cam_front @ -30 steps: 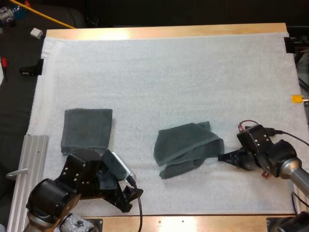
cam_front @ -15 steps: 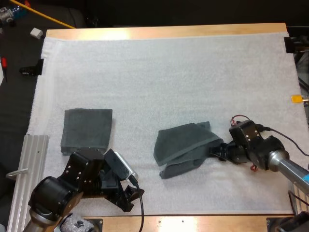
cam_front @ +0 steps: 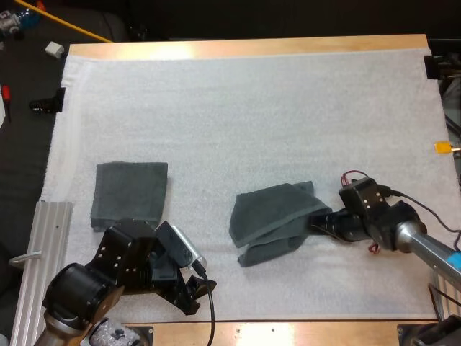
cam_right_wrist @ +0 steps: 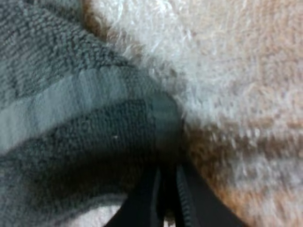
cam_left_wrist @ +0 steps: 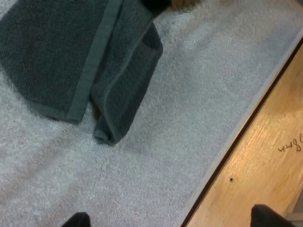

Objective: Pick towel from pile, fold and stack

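Nearest to me, at the near left of the white mat (cam_front: 245,108), my left gripper (cam_front: 196,296) hung just inside the mat's near edge. Its fingers (cam_left_wrist: 78,220) stood spread wide and held nothing. Between them lay bare mat and the near strip of the wooden table (cam_front: 288,333). From that wrist I saw the crumpled towel's near end a little farther out, doubled over on itself, with its flat hem band running along the top layer.

Left of that arm, a ribbed metal rail (cam_front: 50,245) lay along the mat's left side.

A little farther out, right of centre, lay the crumpled towel (cam_front: 277,216), dark grey-green, a loose wedge with one flap folded over the other. My right gripper (cam_front: 315,222) came in low from the right and met the towel at its right edge. Its fingers (cam_right_wrist: 142,203) were drawn almost together, with only a thin slit between them. The towel's hemmed edge lay right at their tips, so I took them to be pinching that hem.

At the left, level with the crumpled towel's far part and well apart from it, a folded towel (cam_front: 131,193) lay flat and square on the mat. Neither gripper touched it.

Beyond both towels the mat ran bare to the table's far edge.
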